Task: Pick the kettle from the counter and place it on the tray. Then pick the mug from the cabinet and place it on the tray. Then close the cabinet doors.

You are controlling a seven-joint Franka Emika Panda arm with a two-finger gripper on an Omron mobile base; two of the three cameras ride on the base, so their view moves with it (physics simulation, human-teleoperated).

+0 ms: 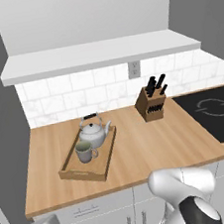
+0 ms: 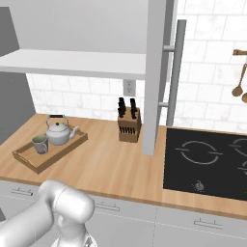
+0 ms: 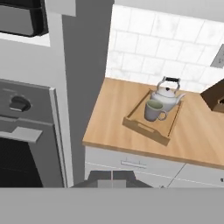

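**Kettle and mug on tray, doors closed**

The squat silver-grey metal kettle [image 1: 92,132] and small grey-green mug [image 1: 84,151] share the light-wood tray [image 1: 82,172] near the wooden counter's [image 1: 139,150] left end. A wooden knife block [image 1: 151,104] stands toward the black cooktop [image 2: 207,164]; the pale grey cabinet doors are closed. The gripper's jaws are closed, empty.

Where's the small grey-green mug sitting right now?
The small grey-green mug stands on the light-wood tray at the counter's left end, just in front of the silver kettle.
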